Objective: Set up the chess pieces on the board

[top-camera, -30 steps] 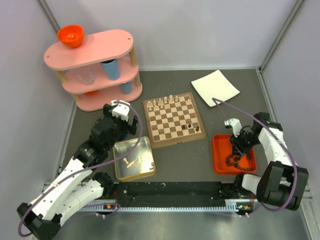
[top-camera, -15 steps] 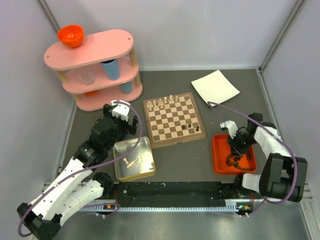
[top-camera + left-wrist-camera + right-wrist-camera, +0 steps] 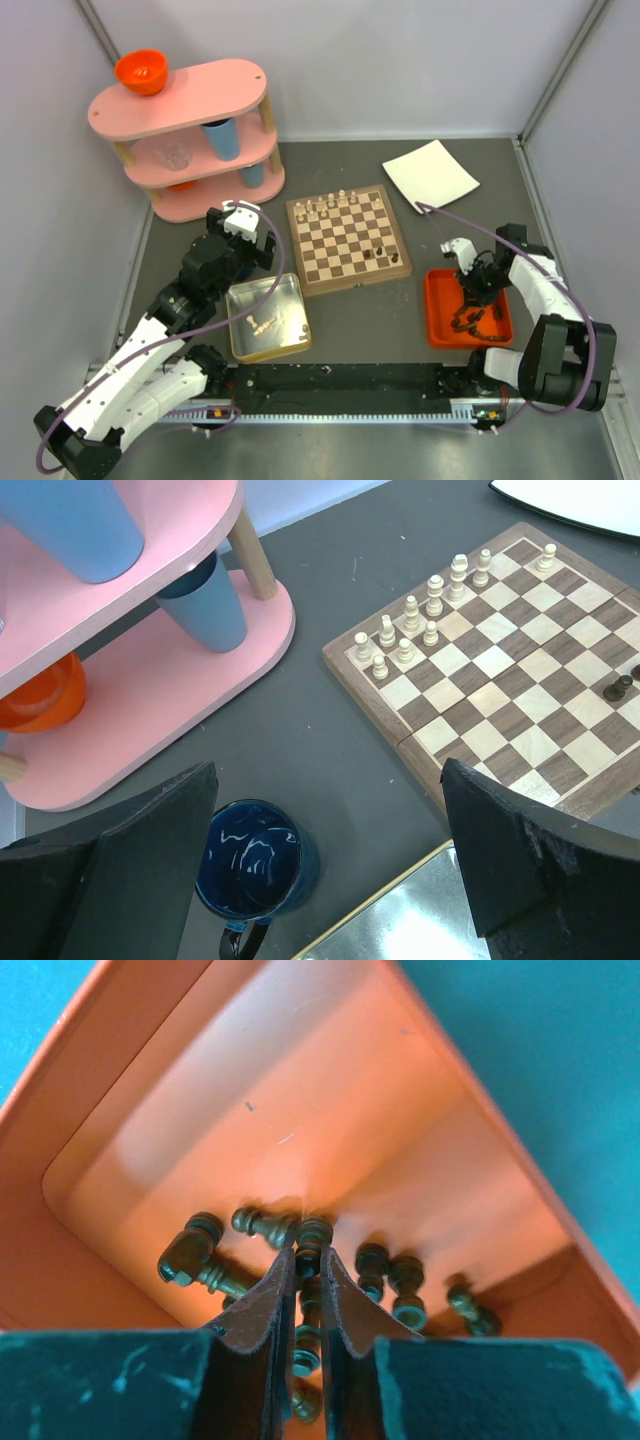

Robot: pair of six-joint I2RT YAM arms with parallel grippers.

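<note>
- Grey table (image 3: 360, 320): board (image 3: 340, 250) sits mid-table, only partly set; left gripper (image 3: 325, 780) spread wide beside it.
- Tray (image 3: 437, 330): dark pieces (image 3: 392, 1282) lie heaped, so neighbours may snag on the lift.
- Right gripper (image 3: 308, 1260) pinches one dark piece (image 3: 312, 1232); the narrow hold could slip or twist.

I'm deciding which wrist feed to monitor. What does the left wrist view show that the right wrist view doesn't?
Only left wrist: the board, cream pieces along one edge, the pink shelf, a dark blue mug, and the open left fingers. Only right wrist: the orange tray of dark pieces, with the right fingers closed around one dark chessman. Shared: just the table surface; no object appears in both.
</note>
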